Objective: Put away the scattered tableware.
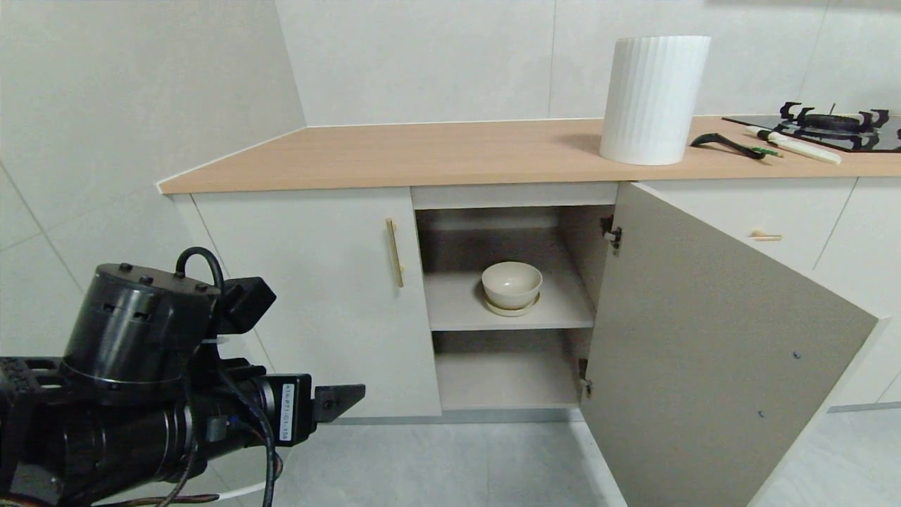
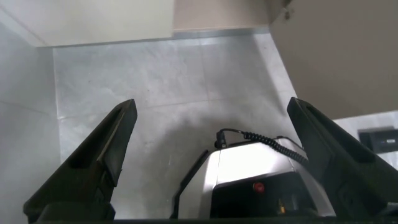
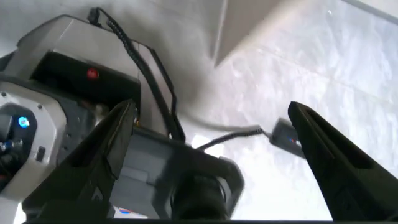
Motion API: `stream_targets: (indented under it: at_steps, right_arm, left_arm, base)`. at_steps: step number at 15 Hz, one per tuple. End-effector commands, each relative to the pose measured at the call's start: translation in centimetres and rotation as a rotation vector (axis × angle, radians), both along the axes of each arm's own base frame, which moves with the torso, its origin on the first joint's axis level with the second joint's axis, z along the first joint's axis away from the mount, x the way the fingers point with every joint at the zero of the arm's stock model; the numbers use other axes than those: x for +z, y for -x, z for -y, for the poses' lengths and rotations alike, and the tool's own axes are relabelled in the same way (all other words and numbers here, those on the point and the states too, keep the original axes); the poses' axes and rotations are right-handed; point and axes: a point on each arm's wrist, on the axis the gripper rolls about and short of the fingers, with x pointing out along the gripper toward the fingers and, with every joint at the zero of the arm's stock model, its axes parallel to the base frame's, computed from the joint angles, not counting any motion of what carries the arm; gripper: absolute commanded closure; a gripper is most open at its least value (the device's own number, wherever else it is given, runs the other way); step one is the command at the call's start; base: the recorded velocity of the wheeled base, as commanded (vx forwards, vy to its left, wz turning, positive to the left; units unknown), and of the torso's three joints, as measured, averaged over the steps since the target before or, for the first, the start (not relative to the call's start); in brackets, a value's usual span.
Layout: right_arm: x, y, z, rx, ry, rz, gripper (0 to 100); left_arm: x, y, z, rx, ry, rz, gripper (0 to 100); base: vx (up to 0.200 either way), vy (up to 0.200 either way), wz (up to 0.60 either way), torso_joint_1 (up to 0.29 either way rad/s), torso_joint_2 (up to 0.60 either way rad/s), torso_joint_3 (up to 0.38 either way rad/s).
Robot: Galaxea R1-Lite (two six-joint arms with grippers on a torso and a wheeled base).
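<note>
Wood countertop (image 1: 436,151), pale cabinets, open cabinet door (image 1: 704,338), tiled walls, grey floor (image 1: 450,465)

1. The left arm (image 1: 141,422) is glossy black, built of thick round segments.
2. Its largest joint (image 1: 137,324) is a squat drum with a slightly domed top. Small screws (image 1: 127,267) sit around the edge of that top.
3. A black cable (image 1: 200,262) arches out of the drum's top in a loop. More black wires (image 1: 264,436) run along the forward segment, and one thin white strand (image 1: 239,491) lies low down.
4. A white label (image 1: 286,412) with small dark print wraps the forward segment.
5. The left gripper (image 2: 211,107) has two black fingers (image 2: 93,168). Each is a long flat-faced wedge narrowing to a blunt tip.
6. The right gripper (image 3: 211,107) has the same black wedge-shaped fingers (image 3: 339,162).
</note>
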Motion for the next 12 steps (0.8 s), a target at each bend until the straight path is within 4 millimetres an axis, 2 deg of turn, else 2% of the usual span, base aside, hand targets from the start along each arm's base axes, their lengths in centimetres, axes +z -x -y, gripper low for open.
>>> stream_targets:
  at_steps: [1, 4, 5, 6, 8, 10, 12]
  right_arm:
    - [0.4, 0.2, 0.3, -0.038, 0.038, 0.031, 0]
    - [0.4, -0.1, 0.7, -0.125, 0.097, 0.053, 0]
    - [0.9, -1.1, 1.4, -0.244, 0.108, 0.063, 0]
    - [1.0, -1.4, 1.5, -0.262, 0.108, 0.063, 0]
    - [1.4, -3.4, 2.4, -0.386, 0.091, 0.089, 0]
    - [0.8, -6.1, 3.5, -0.497, 0.092, 0.091, 0]
    - [0.4, -7.7, 4.4, -0.567, 0.089, 0.097, 0]
  left_arm:
    - [0.0, 0.0, 0.0, 0.001, -0.001, -0.001, 0]
    - [0.0, 0.0, 0.0, 0.001, -0.001, -0.001, 0]
    - [-0.1, 0.0, 0.0, 0.001, -0.001, -0.003, 0]
    - [-0.1, 0.0, 0.0, 0.001, -0.001, -0.003, 0]
    - [-0.1, 0.0, 0.0, 0.0, -0.001, -0.003, 0]
    - [-0.1, 0.0, 0.0, 0.0, -0.001, -0.003, 0]
    - [-0.1, 0.0, 0.0, 0.0, -0.001, -0.004, 0]
  base:
    - [0.0, 0.0, 0.0, 0.0, 0.0, 0.0]
    - [0.0, 0.0, 0.0, 0.0, 0.0, 0.0]
    - [0.0, 0.0, 0.0, 0.0, 0.0, 0.0]
    - [0.0, 0.0, 0.0, 0.0, 0.0, 0.0]
    - [0.0, 0.0, 0.0, 0.0, 0.0, 0.0]
    - [0.0, 0.0, 0.0, 0.0, 0.0, 0.0]
    - [0.0, 0.0, 0.0, 0.0, 0.0, 0.0]
